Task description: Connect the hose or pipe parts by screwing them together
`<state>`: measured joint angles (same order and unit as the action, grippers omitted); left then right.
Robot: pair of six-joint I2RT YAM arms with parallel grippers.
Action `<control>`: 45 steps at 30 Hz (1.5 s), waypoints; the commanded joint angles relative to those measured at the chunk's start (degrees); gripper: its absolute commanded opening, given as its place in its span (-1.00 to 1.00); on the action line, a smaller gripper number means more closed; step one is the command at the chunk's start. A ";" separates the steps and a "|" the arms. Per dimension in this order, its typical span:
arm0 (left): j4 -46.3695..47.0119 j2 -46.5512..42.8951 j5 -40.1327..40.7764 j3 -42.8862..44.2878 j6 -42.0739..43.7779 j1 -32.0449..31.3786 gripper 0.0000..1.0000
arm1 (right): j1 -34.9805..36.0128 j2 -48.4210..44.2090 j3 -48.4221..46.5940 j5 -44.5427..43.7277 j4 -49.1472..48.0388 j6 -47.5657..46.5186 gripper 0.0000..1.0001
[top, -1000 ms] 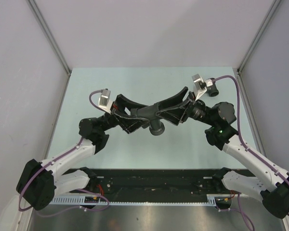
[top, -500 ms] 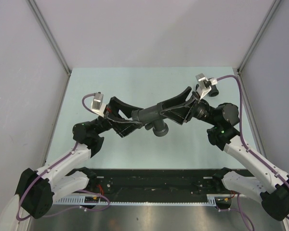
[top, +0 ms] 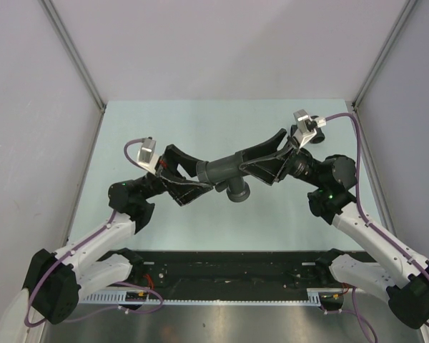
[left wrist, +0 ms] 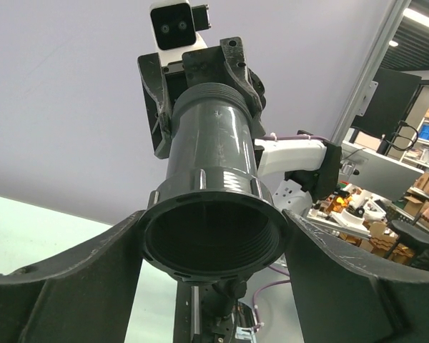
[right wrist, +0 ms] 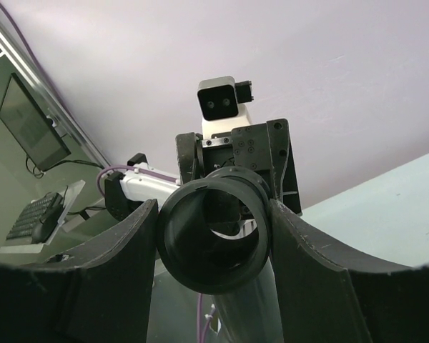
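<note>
While the right gripper [right wrist: 211,211] clamps the fitting [top: 236,189], the tube [left wrist: 211,150] points straight into the left gripper [left wrist: 213,218], spread wide around its flare.

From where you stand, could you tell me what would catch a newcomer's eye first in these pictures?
In mid-air over the pale green table, a dark straight tube and a branched fitting bridge the two grippers. The right gripper clamps the fitting, while the left gripper stands open around the tube's flared end.
</note>
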<state>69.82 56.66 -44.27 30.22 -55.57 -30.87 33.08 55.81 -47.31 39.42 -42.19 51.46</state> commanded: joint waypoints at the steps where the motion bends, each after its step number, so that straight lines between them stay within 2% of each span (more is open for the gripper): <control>1: 2.16 0.20 -1.08 2.65 -1.21 -0.42 0.55 | -0.39 -1.41 0.11 -1.45 -3.42 0.48 -1.00; 4: 2.16 0.38 -1.52 2.74 -1.47 -0.50 0.47 | -0.39 -1.58 0.20 -1.71 -3.07 -0.22 -1.00; 7: 2.16 0.03 -1.96 2.65 -1.64 -0.50 0.05 | -0.47 -1.41 0.20 -2.33 -2.28 -0.49 -1.00; 8: 2.16 -0.15 -1.87 2.57 -1.82 -0.50 -0.22 | -0.73 -1.15 0.20 -2.33 -2.28 -0.22 -1.00; 11: 2.16 0.20 -2.40 2.92 -2.35 -0.50 -0.62 | -0.65 -0.70 0.20 -1.36 -1.84 0.74 -1.00; 13: 1.99 0.29 -3.18 3.71 -2.52 -0.50 -0.77 | -0.65 -1.67 0.29 -1.36 -0.26 0.05 -1.00; 14: 2.07 0.29 -3.45 3.97 -2.52 -0.42 -0.99 | -0.74 -2.19 0.46 -1.36 1.66 -1.61 -1.00; 19: 1.63 0.99 -3.89 4.15 -2.61 0.37 -0.99 | -1.09 -5.10 0.55 -1.89 7.83 -5.85 -1.00; 27: 1.46 0.73 -4.50 3.88 -2.00 1.16 -0.99 | -1.62 -4.75 0.55 -1.45 6.95 -3.65 -1.00; 28: 1.37 0.90 -5.03 4.15 -2.00 1.25 -0.97 | -1.79 -4.83 0.55 -1.62 6.95 -3.30 -1.00; 29: 1.20 1.25 -5.30 4.24 -1.91 1.51 -0.83 | -1.79 -5.18 0.55 -1.97 6.86 -3.12 -1.00; 30: 1.11 1.17 -5.30 4.06 -2.17 1.87 -0.60 | -1.79 -5.27 0.55 -2.67 6.78 -2.86 -1.00; 31: 1.11 1.25 -5.13 3.97 -2.35 2.04 -0.07 | -1.79 -5.10 0.55 -2.85 5.99 -2.25 -1.00; 32: 1.11 0.82 -4.69 3.28 -2.35 2.04 0.19 | -1.79 -5.10 0.55 -3.12 5.46 -1.72 -1.00; 34: 1.11 0.21 -2.76 2.57 -1.91 2.13 0.53 | -1.79 -4.84 0.55 -3.56 3.45 -0.67 -1.00; 45: 1.11 -0.06 2.43 2.39 0.11 0.03 0.73 | -1.79 -2.20 0.73 -9.09 -5.43 3.81 -1.00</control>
<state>68.66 57.49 -44.66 32.14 -56.84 -29.58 31.64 52.62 -46.17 34.72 -39.99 52.82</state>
